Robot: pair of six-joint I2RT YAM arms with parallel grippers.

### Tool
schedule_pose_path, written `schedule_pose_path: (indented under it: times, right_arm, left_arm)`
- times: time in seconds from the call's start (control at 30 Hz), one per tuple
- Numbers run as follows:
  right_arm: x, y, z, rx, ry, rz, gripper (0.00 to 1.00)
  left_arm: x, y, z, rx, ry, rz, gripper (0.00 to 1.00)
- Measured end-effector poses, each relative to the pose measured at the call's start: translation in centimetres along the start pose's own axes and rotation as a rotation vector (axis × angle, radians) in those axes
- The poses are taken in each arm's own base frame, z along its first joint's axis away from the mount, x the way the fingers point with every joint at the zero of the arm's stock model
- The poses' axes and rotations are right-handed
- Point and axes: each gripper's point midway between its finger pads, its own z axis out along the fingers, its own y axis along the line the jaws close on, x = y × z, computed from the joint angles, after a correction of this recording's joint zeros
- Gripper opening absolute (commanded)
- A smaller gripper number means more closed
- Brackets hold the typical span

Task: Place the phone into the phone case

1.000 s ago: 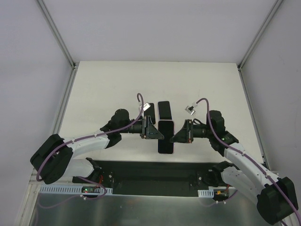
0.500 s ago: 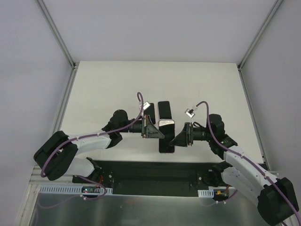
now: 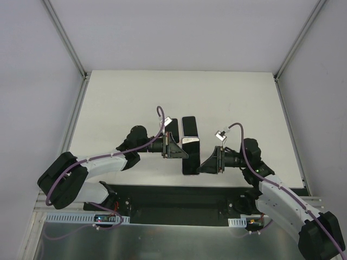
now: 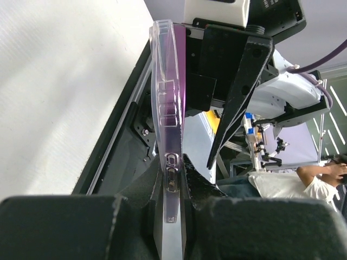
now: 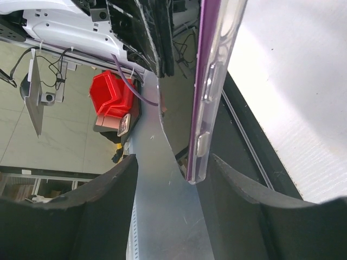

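Above the table's near middle, a phone [image 3: 191,157] is held at a tilt. In the left wrist view a purple phone edge [image 4: 179,81] sits inside a clear phone case [image 4: 162,70]. My left gripper [image 3: 183,151] [image 4: 173,165] is shut on the cased edge by the side buttons. My right gripper [image 3: 200,167] [image 5: 173,162] stands open at the other side. The case's clear corner [image 5: 209,108] and the purple edge [image 5: 209,27] hang between its fingers, close to the right-hand one. I see no contact there. The glossy screen [image 5: 176,108] mirrors the room.
A flat black rectangle [image 3: 189,125] lies on the white table [image 3: 119,103] just beyond the held phone. A dark recessed base [image 3: 179,200] runs along the near edge between the arm mounts. A red bin [image 5: 111,97] shows below the table.
My left gripper has shut on the cased phone. My right gripper has opened, let it go and drawn back a little toward the near right.
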Motion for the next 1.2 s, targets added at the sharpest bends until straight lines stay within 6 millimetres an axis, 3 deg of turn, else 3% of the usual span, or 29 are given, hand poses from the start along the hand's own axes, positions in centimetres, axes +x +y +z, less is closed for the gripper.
schedule_pose_path:
  times: [0.2, 0.3, 0.33, 0.43, 0.5, 0.6, 0.63, 0.73, 0.8, 0.83, 1.03, 1.2]
  right_arm:
    - [0.3, -0.2, 0.2, 0.002, 0.016, 0.018, 0.5]
    - [0.4, -0.3, 0.3, 0.004, 0.024, 0.025, 0.38]
    - [0.4, -0.4, 0.4, 0.004, 0.025, 0.025, 0.27]
    - [0.4, -0.4, 0.4, 0.008, 0.023, 0.03, 0.09]
    - [0.4, -0.4, 0.4, 0.01, 0.022, 0.044, 0.03]
    - [0.3, -0.1, 0.3, 0.005, 0.016, 0.045, 0.01]
    - [0.3, -0.1, 0.3, 0.007, 0.015, 0.048, 0.06]
    - [0.4, -0.4, 0.3, 0.02, 0.016, 0.067, 0.36]
    - [0.3, -0.6, 0.3, 0.041, 0.01, 0.084, 0.49]
    - [0.3, -0.8, 0.3, 0.054, 0.005, 0.083, 0.62]
    - [-1.9, 0.6, -0.4, 0.12, -0.073, -0.024, 0.84]
    - [-3.4, 1.3, -0.6, 0.157, -0.101, -0.072, 0.85]
  left_arm:
    - [-0.6, -0.7, 0.2, 0.036, -0.021, 0.004, 0.0]
    - [-1.0, -0.8, 0.4, 0.049, -0.033, -0.007, 0.0]
    - [-1.1, -0.8, 0.4, 0.054, -0.035, -0.012, 0.0]
    - [-1.3, -0.6, 0.6, 0.063, -0.039, -0.028, 0.0]
    - [-1.4, -0.5, 0.6, 0.066, -0.04, -0.028, 0.0]
    - [-1.5, -0.5, 0.6, 0.071, -0.041, -0.024, 0.0]
    - [-1.4, -0.5, 0.6, 0.07, -0.041, -0.024, 0.0]
    - [-1.3, -0.2, 0.6, 0.059, -0.037, -0.023, 0.0]
    - [-1.3, -0.1, 0.5, 0.052, -0.036, -0.016, 0.0]
    - [-1.2, 0.0, 0.5, 0.045, -0.032, -0.012, 0.0]
    - [0.4, 0.7, -0.3, 0.003, 0.036, 0.012, 0.0]
    - [1.9, -0.3, -1.3, 0.018, 0.103, 0.059, 0.0]
